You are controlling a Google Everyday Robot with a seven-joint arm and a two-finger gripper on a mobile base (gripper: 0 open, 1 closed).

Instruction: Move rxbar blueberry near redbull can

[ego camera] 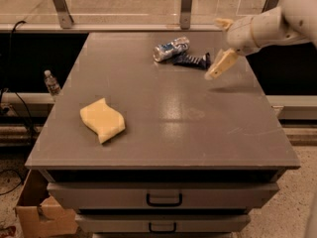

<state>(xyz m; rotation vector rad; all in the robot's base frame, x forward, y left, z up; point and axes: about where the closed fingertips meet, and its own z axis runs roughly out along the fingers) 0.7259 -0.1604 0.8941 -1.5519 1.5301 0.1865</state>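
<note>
The redbull can lies on its side at the back of the grey table, silver and blue. The rxbar blueberry, a dark navy wrapper, lies flat just right of the can, touching or almost touching it. My gripper hangs above the table to the right of the bar, clear of it. Its pale fingers are spread wide apart and hold nothing.
A wavy pale-yellow sponge lies at the front left of the table. A glass barrier with metal posts runs along the back edge. Drawers sit under the table top. A small bottle stands off the left side.
</note>
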